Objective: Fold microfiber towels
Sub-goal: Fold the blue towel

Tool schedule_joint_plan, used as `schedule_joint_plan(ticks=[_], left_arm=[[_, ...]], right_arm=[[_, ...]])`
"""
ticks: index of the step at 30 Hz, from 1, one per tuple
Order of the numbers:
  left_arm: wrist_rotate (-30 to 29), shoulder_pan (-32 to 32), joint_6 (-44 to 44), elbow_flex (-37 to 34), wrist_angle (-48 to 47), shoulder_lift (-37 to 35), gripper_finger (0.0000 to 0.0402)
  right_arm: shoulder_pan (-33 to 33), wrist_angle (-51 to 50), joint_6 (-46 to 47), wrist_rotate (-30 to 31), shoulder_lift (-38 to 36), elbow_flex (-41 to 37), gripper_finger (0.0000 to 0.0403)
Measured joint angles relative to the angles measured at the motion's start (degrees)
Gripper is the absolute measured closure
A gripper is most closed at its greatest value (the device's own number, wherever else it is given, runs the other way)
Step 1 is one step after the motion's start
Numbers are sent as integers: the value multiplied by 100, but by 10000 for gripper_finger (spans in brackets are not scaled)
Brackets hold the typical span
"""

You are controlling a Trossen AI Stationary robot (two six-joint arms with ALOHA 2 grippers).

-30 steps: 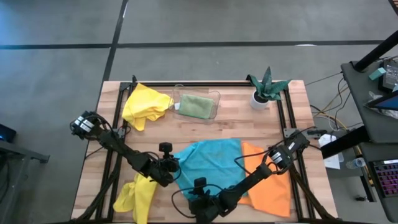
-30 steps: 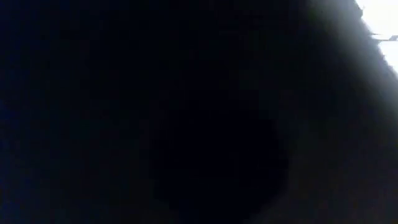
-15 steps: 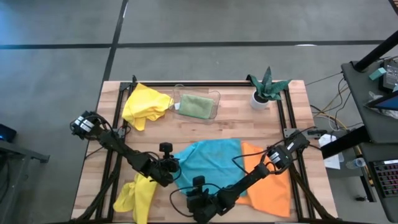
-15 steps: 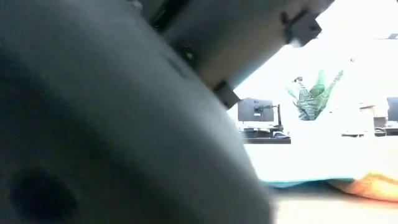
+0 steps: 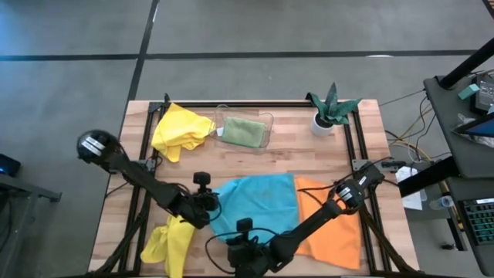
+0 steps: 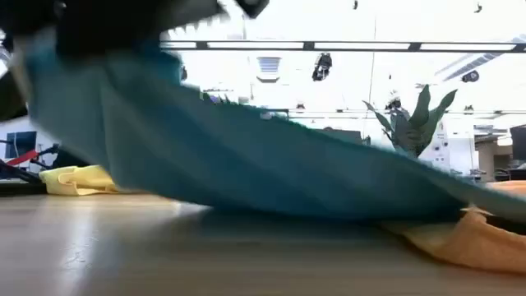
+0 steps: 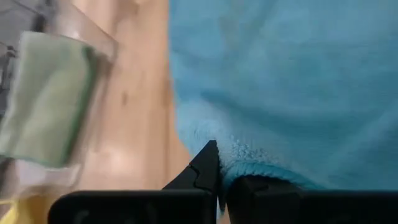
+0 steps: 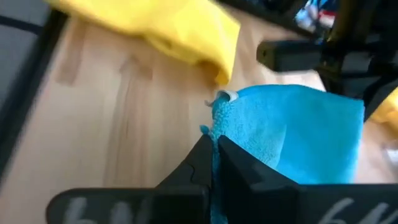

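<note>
Left tool (image 7: 219, 180): fingers pressed together, pinching a far corner of the blue towel (image 5: 258, 205), at the towel's left side. Right tool (image 8: 214, 158): likewise clamped shut on the blue towel's near left corner, close to the front edge of the desk (image 5: 255, 158). The two tools sit near each other along the towel's left hem.

Low view: the pinched edge is raised off the wood on the tool side; the cloth slopes down to its right edge, which rests on the desk and on the orange towel (image 5: 336, 224).

Blue towel spreads from both tools to the right, toward the orange towel. The held hem runs front to back; the free edge lies to its right, by the orange towel.

Judgement: the fold turns on carrying the held hem rightward over the free right edge. Both arms are equally placed for it.

Elsewhere: one yellow towel (image 5: 179, 131) bunched at the far left, beside the tray; another yellow towel (image 5: 171, 241) crumpled near the left tool. Plant (image 5: 330, 108) at far right.
</note>
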Motion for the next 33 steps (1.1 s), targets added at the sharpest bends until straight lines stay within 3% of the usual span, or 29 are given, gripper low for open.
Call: schedule_joint_plan(ticks=[8,18,23,33], left_arm=[[-249,-4,43,28,-129,-1043,402],[-564,-7,383,145,-47,-2103,402],[-748,-8,751,358,-51,-2243,402],[-1435,4,1771,999,-57,-2223,402]], right_arm=[[258,-1017,-51,756,-477,294,394],[264,-2593,551,1830,-1278,219,394],[56,-3274,877,2108,-1673,195,394],[-473,-3448,523,2102,-2285,175,394]])
